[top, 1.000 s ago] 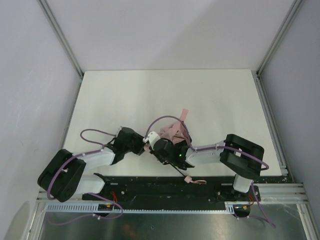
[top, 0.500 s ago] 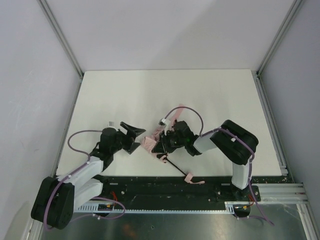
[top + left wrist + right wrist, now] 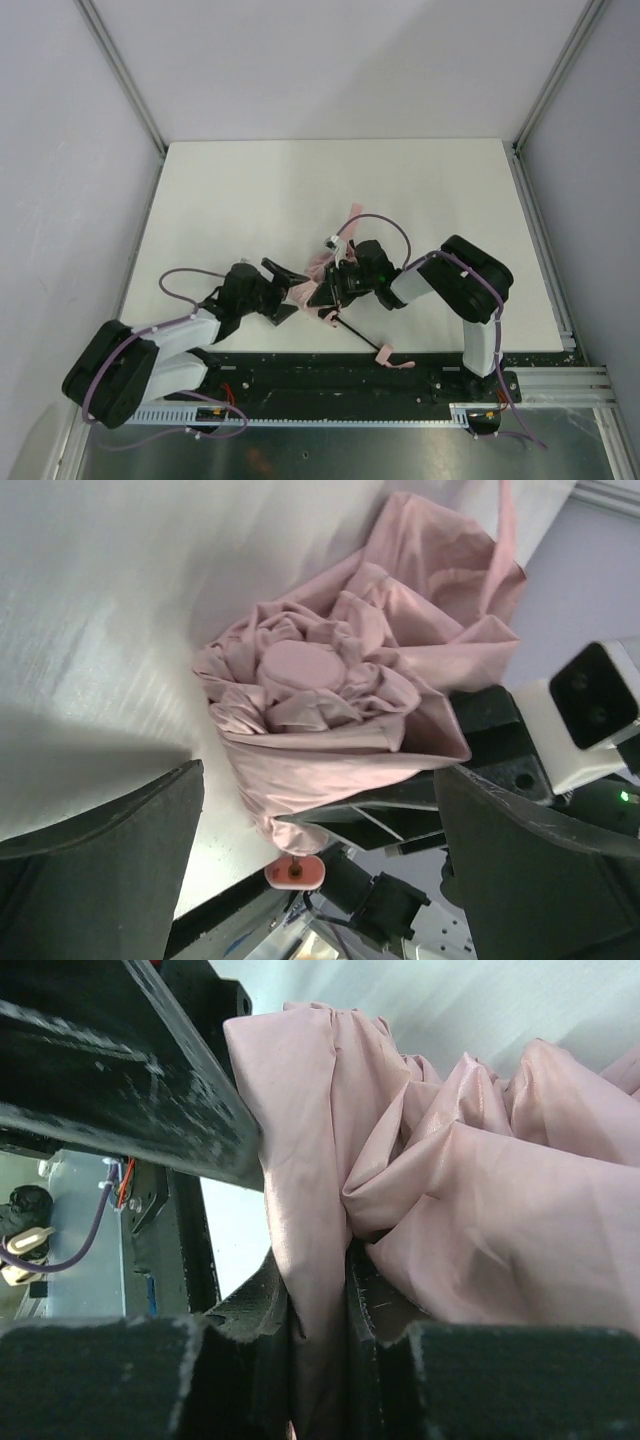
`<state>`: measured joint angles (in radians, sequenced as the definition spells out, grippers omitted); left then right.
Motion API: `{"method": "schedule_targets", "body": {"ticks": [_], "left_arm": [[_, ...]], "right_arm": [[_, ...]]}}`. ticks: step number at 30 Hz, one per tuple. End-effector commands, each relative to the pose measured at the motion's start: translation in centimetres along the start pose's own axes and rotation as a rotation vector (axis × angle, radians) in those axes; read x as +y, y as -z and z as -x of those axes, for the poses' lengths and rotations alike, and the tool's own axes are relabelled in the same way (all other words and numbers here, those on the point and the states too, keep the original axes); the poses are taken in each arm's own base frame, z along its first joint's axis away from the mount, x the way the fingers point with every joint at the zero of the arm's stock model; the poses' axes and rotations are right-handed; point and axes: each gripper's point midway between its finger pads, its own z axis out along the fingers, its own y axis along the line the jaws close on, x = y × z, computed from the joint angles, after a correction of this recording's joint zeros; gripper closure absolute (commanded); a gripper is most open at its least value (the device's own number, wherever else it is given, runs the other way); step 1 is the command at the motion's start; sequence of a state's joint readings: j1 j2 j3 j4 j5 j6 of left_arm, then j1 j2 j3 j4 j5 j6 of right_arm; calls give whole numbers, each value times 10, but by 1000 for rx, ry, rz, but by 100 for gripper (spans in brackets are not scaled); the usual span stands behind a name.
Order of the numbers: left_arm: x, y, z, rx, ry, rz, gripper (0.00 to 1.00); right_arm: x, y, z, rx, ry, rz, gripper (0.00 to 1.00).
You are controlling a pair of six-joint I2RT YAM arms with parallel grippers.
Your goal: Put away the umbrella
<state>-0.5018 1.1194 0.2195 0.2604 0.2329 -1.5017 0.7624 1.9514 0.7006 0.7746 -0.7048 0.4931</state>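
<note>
The right claw (image 3: 318,1305) was clamped on a fold of the umbrella (image 3: 330,680). The left claw (image 3: 284,291) gaped wide (holding nothing), arm low, facing it. The umbrella lay midway along the tabletop's (image 3: 250,190) near edge.

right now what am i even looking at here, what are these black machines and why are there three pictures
These are two robot arms bolted at the near edge of a white table. The overhead picture comes from a fixed camera above and behind them. The other two come from a small camera on each wrist, so each shows its own fingers up close. On the table lies a pale pink umbrella, its fabric crumpled, with a thin black shaft ending in a small pink handle. The right gripper is pinching a fold of the fabric. The left gripper stands wide open, facing the umbrella's bunched end and holding nothing.
</note>
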Motion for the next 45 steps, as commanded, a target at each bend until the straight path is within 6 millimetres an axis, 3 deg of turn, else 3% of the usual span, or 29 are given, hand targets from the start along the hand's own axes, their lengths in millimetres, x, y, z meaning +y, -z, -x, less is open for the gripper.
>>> {"method": "schedule_targets", "body": {"ticks": [1,7,9,14,19,24,31,32,33,35,39,45], "left_arm": [[-13,-10,0,-52,46,-17,1],[7,-33,17,-179,14,83,1],[13,-40,16,-172,7,108,7],[33,-46,22,-218,-66,138,36],[47,-48,21,-220,-157,170,76],[55,-48,20,-214,-201,185,95],[50,-45,12,-176,-166,182,100],[49,-45,11,-168,-160,193,100],[49,-46,9,-159,-153,208,100],[49,-46,6,-142,-137,238,100],[44,-46,0,-113,-112,249,100],[42,-43,-7,-77,-65,281,100]], "right_arm": [[-59,36,-117,302,-219,-244,100],[-52,34,-112,293,-208,-211,100],[-49,34,-110,291,-192,-199,100],[-34,30,-103,287,-136,-152,100],[-26,29,-102,290,-111,-134,100],[-23,29,-89,257,-68,-151,99],[-7,46,-33,168,-2,-304,49],[-1,51,-23,148,32,-340,40],[6,56,-11,125,78,-374,22],[24,67,7,82,190,-443,6],[47,81,25,40,352,-528,1],[41,75,30,10,563,-731,1]]}}
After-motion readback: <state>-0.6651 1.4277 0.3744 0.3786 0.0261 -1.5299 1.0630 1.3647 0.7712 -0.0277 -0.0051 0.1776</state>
